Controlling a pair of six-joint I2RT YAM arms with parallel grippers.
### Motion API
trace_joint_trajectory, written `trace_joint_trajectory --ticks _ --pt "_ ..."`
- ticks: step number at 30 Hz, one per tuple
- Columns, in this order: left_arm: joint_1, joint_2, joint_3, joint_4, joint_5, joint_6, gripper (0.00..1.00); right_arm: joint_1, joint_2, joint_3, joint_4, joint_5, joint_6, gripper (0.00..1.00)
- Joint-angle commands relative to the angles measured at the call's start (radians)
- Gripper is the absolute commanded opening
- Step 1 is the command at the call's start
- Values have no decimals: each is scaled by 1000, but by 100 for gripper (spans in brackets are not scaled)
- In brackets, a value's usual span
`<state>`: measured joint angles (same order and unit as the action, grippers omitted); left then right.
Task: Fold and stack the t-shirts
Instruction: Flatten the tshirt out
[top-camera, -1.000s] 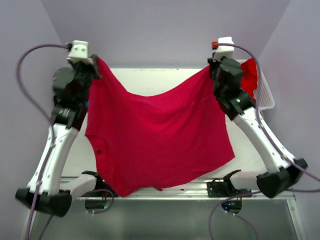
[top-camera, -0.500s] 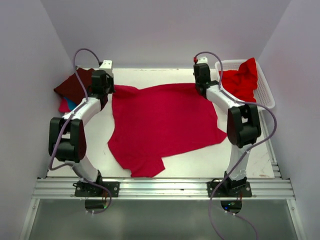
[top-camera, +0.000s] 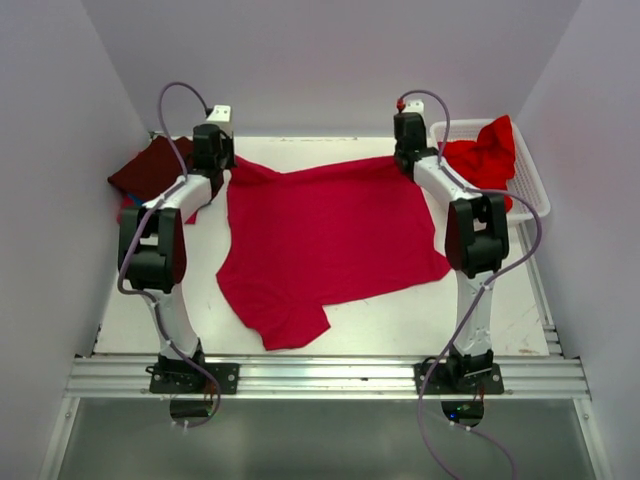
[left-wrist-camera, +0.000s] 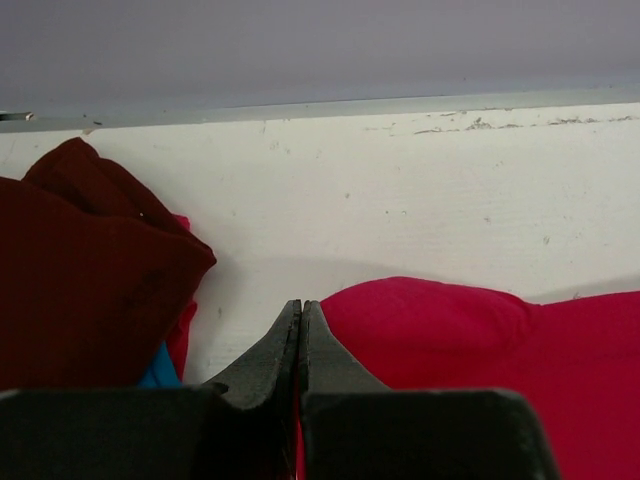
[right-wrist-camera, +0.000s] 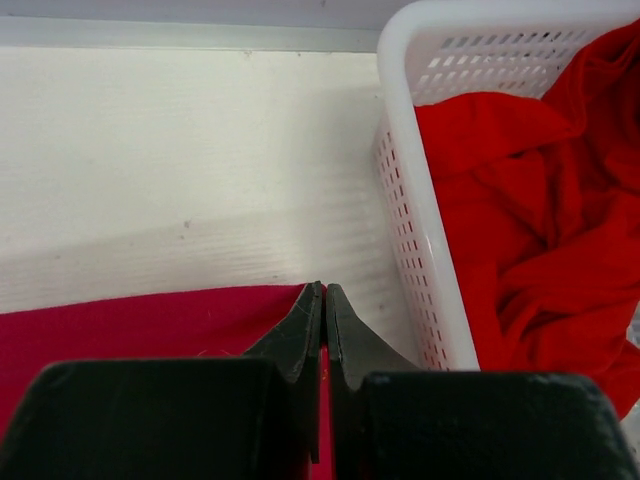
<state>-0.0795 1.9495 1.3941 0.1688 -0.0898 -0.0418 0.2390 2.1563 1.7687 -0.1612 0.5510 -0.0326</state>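
Item: crimson t-shirt (top-camera: 330, 240), spread flat on the white table (top-camera: 400, 315), centre.
Lie: far edge held slightly slack left to right between the two arms; body runs from that edge toward the arm bases, with one lobe jutting nearward at the left.
Left gripper (top-camera: 222, 168): clenched on the far-left corner.
Right gripper (top-camera: 407, 160): clenched on the far-right corner.
Also: dark maroon t-shirt (top-camera: 150, 172) heaped far left; bright red t-shirt (top-camera: 485, 160) in the lattice basket (top-camera: 535, 200), far right.
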Motion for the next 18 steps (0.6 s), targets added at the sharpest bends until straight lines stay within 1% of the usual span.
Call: trace_joint_trajectory --ticks 1,3,10,18 --pt "9 35 62 61 -5 -1 0 -41 14 -4 28 47 23 0" --pt "9 34 59 77 -16 3 0 -70 4 -44 54 43 25 0" --pt "15 19 37 101 -27 11 0 -139 -4 -75 69 29 62 0" --pt "23 40 74 86 -16 0 0 -144 13 -54 55 10 66 0"
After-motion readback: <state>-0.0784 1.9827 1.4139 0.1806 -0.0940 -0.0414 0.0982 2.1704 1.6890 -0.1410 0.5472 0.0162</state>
